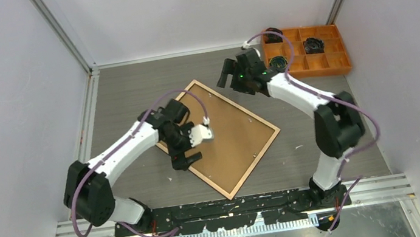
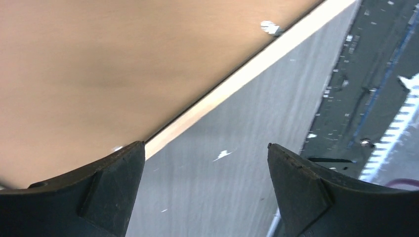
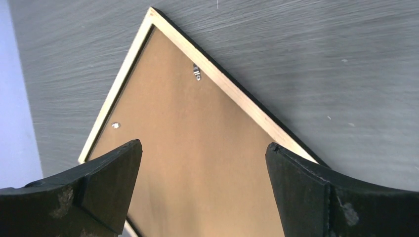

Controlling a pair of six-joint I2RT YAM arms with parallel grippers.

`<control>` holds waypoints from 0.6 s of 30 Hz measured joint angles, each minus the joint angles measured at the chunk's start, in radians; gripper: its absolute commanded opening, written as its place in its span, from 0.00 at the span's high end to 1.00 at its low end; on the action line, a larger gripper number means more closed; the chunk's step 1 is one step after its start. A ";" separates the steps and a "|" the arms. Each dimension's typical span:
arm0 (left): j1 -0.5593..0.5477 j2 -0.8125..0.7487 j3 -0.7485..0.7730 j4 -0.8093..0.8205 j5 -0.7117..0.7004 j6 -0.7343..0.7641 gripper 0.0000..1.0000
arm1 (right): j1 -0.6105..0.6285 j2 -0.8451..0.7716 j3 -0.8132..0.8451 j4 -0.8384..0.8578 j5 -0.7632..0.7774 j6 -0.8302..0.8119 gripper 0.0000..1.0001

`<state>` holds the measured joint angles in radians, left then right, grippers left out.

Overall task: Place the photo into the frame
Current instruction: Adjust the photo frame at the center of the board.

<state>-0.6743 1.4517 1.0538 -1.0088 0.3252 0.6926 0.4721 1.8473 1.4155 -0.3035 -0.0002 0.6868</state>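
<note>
Brown hardboard backing panel [image 1: 235,143] fills the frame [image 1: 236,105], which lies back-up and turned cornerwise in the middle of the grey surface [image 1: 130,86]. At the frame's near-left edge the left gripper [image 1: 182,148] hovers with its jaws spread wide over the pale wood rim, grasping nothing. The photo shows in no view. It may sit under the panel, but I cannot tell.

The frame looks stiff, thin and fairly light, though broad enough to twist if lifted by one corner. Its pane would be fragile. Lying flat, it offers only the rim, so a hold on two opposite edges, one per arm, seems safest. Small metal tabs [image 3: 196,72] along the inner rim probably need a careful fingertip push. The panel's face looks smooth and likely slippery.

Above the frame's far corner the right gripper [image 1: 227,74] is also released and empty. At the far right stands an orange tray [image 1: 345,67].

No brand, label or writing can be read anywhere.
</note>
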 measured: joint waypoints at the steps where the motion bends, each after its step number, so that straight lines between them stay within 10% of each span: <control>1: 0.041 -0.019 0.026 -0.005 0.005 0.022 0.05 | -0.002 -0.064 -0.032 -0.013 0.016 -0.001 0.00; 10: 0.449 0.154 0.324 0.095 -0.043 0.057 0.10 | -0.003 -0.570 -0.428 -0.132 0.069 0.058 0.00; 18: 0.597 0.502 0.535 0.300 -0.238 -0.069 0.15 | -0.003 -0.957 -0.711 -0.311 0.003 0.192 0.00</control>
<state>-0.0772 1.9541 1.5890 -0.7086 0.0875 0.6231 0.4694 0.8906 0.7044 -0.6140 0.0025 0.8791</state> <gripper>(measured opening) 0.857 0.997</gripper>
